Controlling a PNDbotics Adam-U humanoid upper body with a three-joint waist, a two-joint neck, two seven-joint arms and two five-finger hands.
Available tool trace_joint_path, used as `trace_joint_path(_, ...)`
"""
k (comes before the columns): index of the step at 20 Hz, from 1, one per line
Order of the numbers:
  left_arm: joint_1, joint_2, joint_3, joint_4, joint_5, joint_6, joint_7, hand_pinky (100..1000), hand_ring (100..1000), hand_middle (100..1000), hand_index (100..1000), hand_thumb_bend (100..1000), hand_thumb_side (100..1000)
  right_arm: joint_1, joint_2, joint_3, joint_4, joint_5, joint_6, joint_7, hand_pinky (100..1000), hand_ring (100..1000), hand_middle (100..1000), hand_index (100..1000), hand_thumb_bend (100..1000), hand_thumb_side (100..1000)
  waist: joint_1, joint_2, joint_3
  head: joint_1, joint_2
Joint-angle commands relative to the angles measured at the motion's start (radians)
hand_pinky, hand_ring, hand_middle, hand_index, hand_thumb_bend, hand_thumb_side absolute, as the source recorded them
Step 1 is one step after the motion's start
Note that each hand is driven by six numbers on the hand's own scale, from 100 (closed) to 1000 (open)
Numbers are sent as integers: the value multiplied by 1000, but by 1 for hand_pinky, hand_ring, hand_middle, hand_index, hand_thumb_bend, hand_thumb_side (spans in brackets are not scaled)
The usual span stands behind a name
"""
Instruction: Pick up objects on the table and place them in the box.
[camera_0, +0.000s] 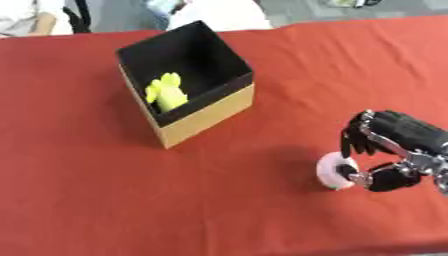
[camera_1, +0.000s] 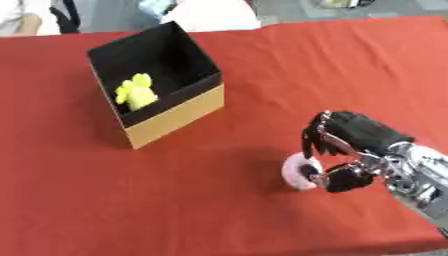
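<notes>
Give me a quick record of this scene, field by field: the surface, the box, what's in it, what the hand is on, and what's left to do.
surface: red table
box: open, black inside, tan outside, far left
in box: yellow object
right hand: fingertips at the edge of a white round object, low at the table
left hand: not visible
remaining: white round object not yet in box
</notes>
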Motion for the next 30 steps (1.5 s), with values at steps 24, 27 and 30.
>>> trace_joint_path(24, -12, 22, 8, -15, -5, -3, -14, 540, 808, 676, 819, 100, 289, -52, -20, -1, -14, 10, 0, 419, 662, 746, 693, 839, 427, 275, 3, -7, 2, -14, 5)
trace_joint_path(27, -12, 21, 8, -15, -4, -3, -15, 540, 808, 677, 819, 100, 291, -58, -14, 4, -14, 1, 3, 421, 651, 730, 658, 812, 397, 302, 3, -5, 2, -15, 5)
trace_joint_path(30, -13, 21, 8, -15, -4, -3, -16, 540, 808, 677, 818, 100, 292, -59, -10, 10, -14, -9, 7, 417, 634, 704, 620, 784, 366, 307, 5, -3, 3, -17, 5)
